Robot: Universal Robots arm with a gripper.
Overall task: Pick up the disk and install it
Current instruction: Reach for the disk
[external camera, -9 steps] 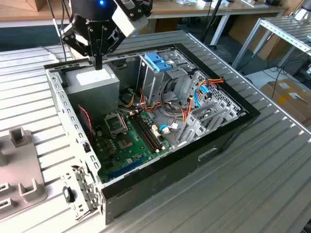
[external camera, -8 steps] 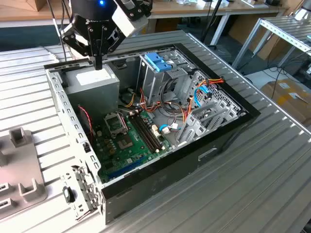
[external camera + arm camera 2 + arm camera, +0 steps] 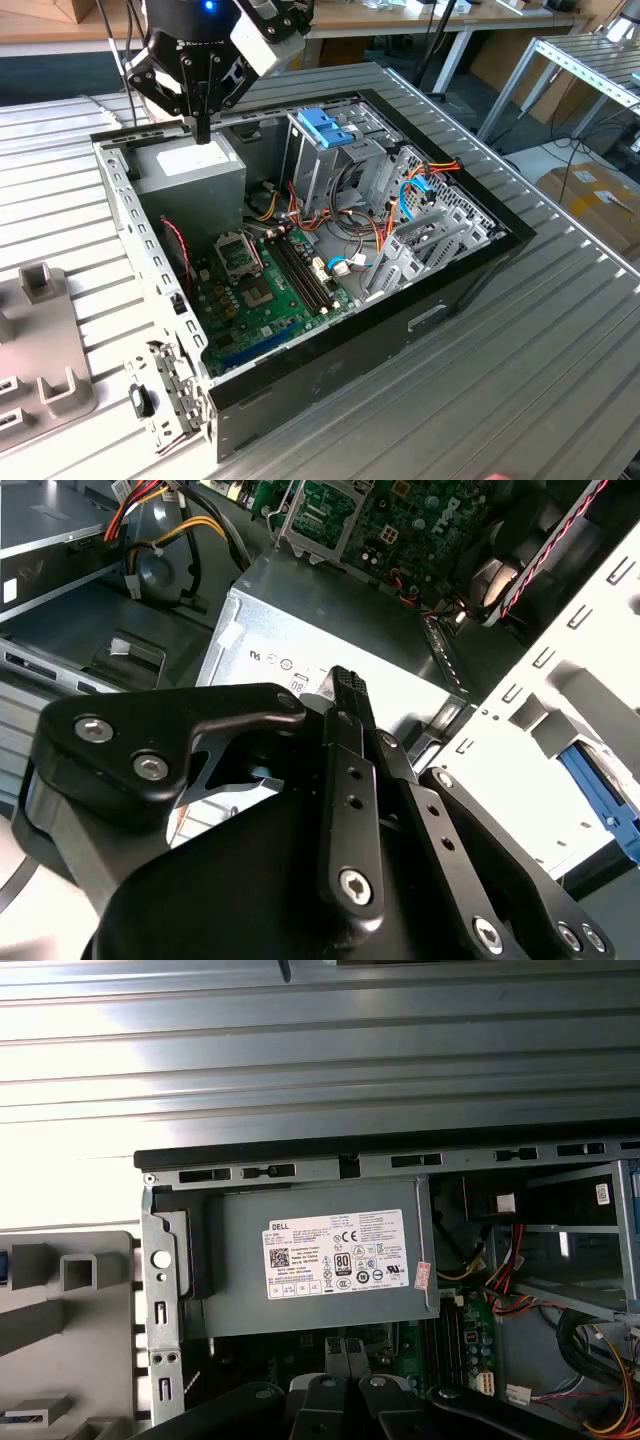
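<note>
Gripper (image 3: 203, 128) over power supply (image 3: 195, 178), drive cage (image 3: 318, 160) beside

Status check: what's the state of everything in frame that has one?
computer case: lying on its side, side panel off, insides exposed.
power supply: seated in a corner of the case, label facing the open side.
gripper: shut, nothing in it, just above the power supply.
drive cage: standing upright inside the case.
blue bracket: sitting on top of the drive cage.

The gripper (image 3: 203, 130) is matte black, its angular linkage bars (image 3: 160, 730) pinned with round silver screws (image 3: 345, 883), and its slim fingers (image 3: 347, 695) end in a ribbed tip. A small blue light (image 3: 207, 6) glows on the wrist (image 3: 185, 25), beside a white block (image 3: 262, 40).
</note>
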